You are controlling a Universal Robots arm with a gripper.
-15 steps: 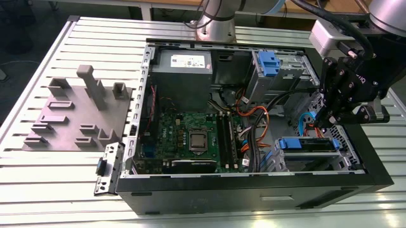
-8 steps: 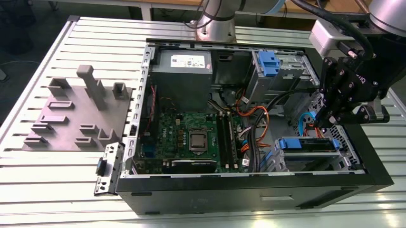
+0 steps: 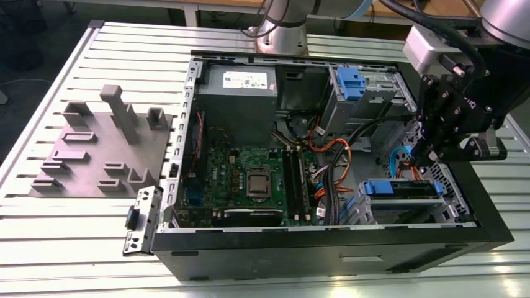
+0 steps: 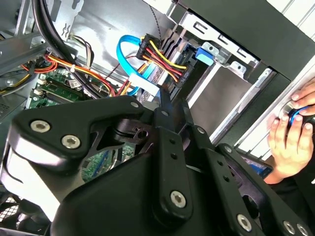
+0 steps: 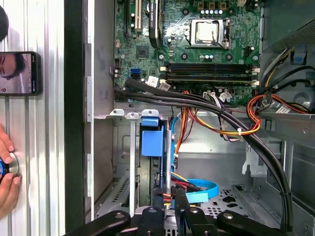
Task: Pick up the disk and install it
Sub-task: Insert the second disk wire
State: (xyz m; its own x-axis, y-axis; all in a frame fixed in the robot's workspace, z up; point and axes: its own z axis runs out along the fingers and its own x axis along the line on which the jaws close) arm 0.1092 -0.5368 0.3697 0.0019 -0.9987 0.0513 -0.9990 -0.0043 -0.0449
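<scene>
The disk (image 3: 404,189) lies in the lower drive bay at the case's front corner, on the exterior view's right, with the blue front of its carrier facing the motherboard. In the first wrist view the blue carrier (image 5: 151,140) sits between the bay's metal rails. My gripper (image 3: 426,160) hangs just above the disk's far end, beside the orange and blue cables. Its fingers (image 4: 164,105) come together to a narrow tip, and I see nothing between them. The gripper (image 5: 170,199) points straight down, not toward the carrier's blue tab (image 4: 204,53).
A second blue caddy (image 3: 351,84) sits in the upper bay next to the grey power supply (image 3: 240,84). Thick black cables (image 5: 221,118) cross above the bay. A person's hand (image 4: 290,137) rests outside the case wall near a phone (image 5: 19,73). A grey fixture plate (image 3: 99,149) lies on the exterior view's left.
</scene>
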